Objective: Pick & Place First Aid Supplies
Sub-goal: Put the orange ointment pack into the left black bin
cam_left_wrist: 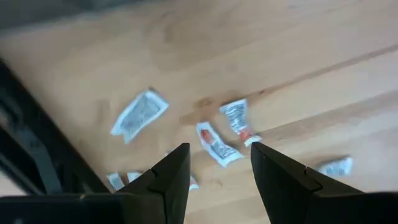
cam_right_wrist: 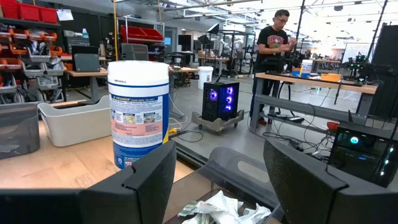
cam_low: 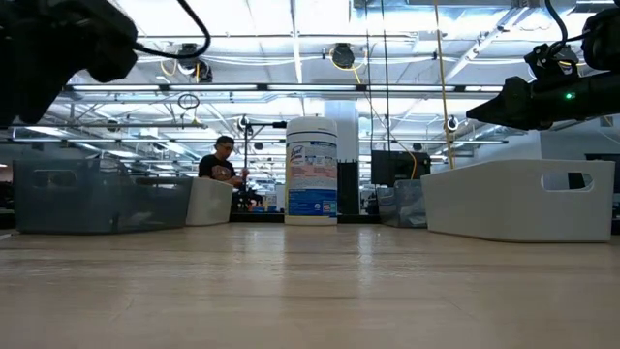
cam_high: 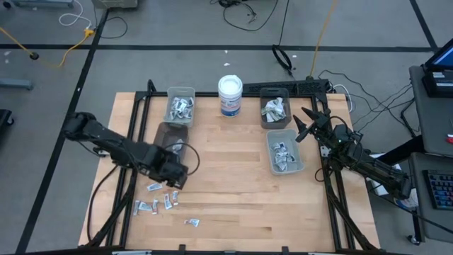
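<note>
Left hand (cam_left_wrist: 219,163) open, empty, above packets (cam_left_wrist: 217,144).

Left end effector (cam_left_wrist: 219,163) held open above scattered packets on the bench (cam_left_wrist: 280,56)

A red-marked strip (cam_left_wrist: 216,144) is framed between the two dark fingers (cam_left_wrist: 176,174), nothing gripped. Another strip (cam_left_wrist: 238,118) is seen at its 1 o'clock, a white square packet (cam_left_wrist: 139,112) at 10 o'clock, a further packet (cam_left_wrist: 336,167) at 3 o'clock.

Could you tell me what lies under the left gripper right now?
Under the open left gripper, small white packets with red marks lie loose on the wooden table. The fingers cover parts of some packets, so a full count is impossible.
</note>
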